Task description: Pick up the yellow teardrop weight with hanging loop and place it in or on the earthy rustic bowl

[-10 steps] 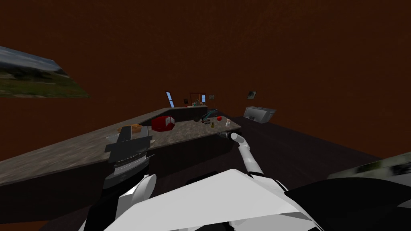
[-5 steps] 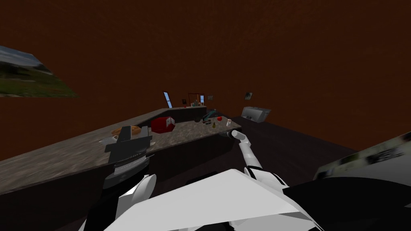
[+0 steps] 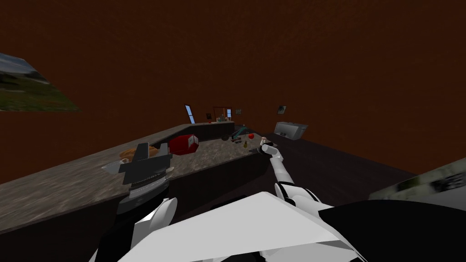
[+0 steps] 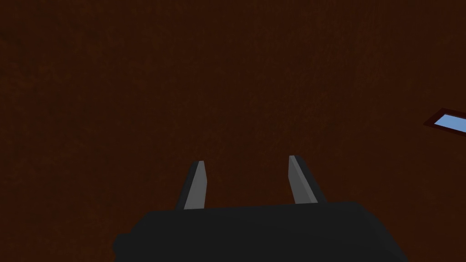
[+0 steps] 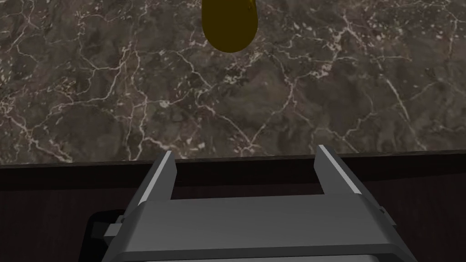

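Since a second ago the right arm has reached further forward and lifted a little, and the head view as a whole has hardly changed. That arm now runs out almost straight from the shoulder, its white forearm slanting up to the near end of the counter (image 5: 318, 91). The right gripper (image 5: 248, 175) points down at the slab with its two blades spread wide and nothing between them. Their tips lie over the counter's dark front edge.

Ahead of the fingertips, well apart from them and near the line midway between them, sits the yellow weight (image 5: 230, 25). It is a smooth, dull mustard body with a rounded bottom, and the picture's edge cuts off its upper part. It rests on the stone close to the counter's end.

The counter top is dark brown marble laced with thin pale veins, and its front face is plain and nearly black. Further along it stands a red box (image 3: 183, 143) with rounded corners.

The left gripper (image 4: 248, 182) is held up beside the chest, fingers apart and empty.
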{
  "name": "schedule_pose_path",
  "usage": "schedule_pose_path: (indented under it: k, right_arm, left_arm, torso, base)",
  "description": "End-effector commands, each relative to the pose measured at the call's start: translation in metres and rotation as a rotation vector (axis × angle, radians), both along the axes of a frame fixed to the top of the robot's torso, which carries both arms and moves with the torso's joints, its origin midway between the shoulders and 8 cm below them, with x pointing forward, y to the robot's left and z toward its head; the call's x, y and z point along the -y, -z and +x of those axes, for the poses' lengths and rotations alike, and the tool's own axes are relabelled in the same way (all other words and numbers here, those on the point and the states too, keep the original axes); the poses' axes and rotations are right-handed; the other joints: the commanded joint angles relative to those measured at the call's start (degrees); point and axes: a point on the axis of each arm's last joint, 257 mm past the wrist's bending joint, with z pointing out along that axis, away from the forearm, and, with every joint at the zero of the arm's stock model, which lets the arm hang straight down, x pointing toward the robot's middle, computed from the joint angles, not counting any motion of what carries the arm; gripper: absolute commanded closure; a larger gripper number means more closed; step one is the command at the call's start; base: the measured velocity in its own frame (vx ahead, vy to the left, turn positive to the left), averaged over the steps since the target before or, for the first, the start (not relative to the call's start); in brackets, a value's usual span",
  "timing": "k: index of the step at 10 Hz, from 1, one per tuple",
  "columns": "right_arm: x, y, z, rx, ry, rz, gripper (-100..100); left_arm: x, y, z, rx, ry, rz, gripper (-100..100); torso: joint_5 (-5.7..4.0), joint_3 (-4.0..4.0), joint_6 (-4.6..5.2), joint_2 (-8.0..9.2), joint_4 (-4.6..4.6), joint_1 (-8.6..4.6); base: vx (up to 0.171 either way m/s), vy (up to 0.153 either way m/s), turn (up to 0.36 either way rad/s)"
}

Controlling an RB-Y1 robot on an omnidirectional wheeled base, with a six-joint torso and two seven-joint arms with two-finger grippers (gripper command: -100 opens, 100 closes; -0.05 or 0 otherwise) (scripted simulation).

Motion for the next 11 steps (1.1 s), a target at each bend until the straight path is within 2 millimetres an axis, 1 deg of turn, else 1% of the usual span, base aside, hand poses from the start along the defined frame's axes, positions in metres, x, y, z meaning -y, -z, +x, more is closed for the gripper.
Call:
schedule_pose_path:
  k: [1, 5, 6, 7, 8, 9, 10, 11]
  right_arm:
    - [0.0, -0.005, 0.004, -0.008, -0.002, -0.011, -100]
    - [-0.003, -0.019, 0.017, 0.004, -0.01, -0.031, -100]
    - [-0.002, -0.017, 0.015, 0.001, -0.009, -0.028, -100]
    - [-0.002, -0.018, 0.016, 0.002, -0.009, -0.029, 0]
    - [-0.004, -0.011, 0.019, 0.011, -0.009, -0.028, -100]
    - [-0.005, -0.009, 0.02, 0.015, -0.008, -0.029, -100]
    - [-0.005, -0.01, 0.019, 0.01, -0.008, -0.027, -100]
    - [-0.005, -0.01, 0.019, 0.012, -0.008, -0.028, 100]
  left_arm:
    - [0.0, 0.0, 0.0, 0.0, 0.0, 0.0, 0]
    - [0.0, 0.0, 0.0, 0.0, 0.0, 0.0, 0]
    - [0.0, 0.0, 0.0, 0.0, 0.0, 0.0, 0]
    - [0.0, 0.0, 0.0, 0.0, 0.0, 0.0, 0]
    - [0.0, 0.0, 0.0, 0.0, 0.0, 0.0, 0]
    - [0.0, 0.0, 0.0, 0.0, 0.0, 0.0, 0]
    - [0.0, 0.0, 0.0, 0.0, 0.0, 0.0, 0]
    - [0.0, 0.0, 0.0, 0.0, 0.0, 0.0, 0]
  torso:
    - [0.0, 0.0, 0.0, 0.0, 0.0, 0.0]
    - [-0.05, 0.04, 0.01, 0.08, 0.01, -0.19]
    - [-0.06, 0.07, 0.01, 0.14, 0.02, -0.23]
    - [-0.07, 0.22, 0.04, 0.42, 0.06, -0.24]
    - [-0.06, 0.35, 0.04, 0.63, 0.12, -0.24]
    - [-0.07, 0.37, 0.04, 0.67, 0.13, -0.24]
    - [-0.06, 0.37, 0.04, 0.66, 0.13, -0.24]
    - [-0.06, 0.4, 0.04, 0.72, 0.14, -0.24]
  base:
    - [0.2, 0.034, 0.023]
    - [0.169, 0.013, 0.04]
    - [0.066, -0.004, 0.012]
    - [0.013, 0.0, 0.0]
    - [0.028, -0.003, -0.001]
    - [0.037, -0.003, 0.001]
    - [0.016, -0.001, 0.001]
    - [0.0, 0.0, 0.0]
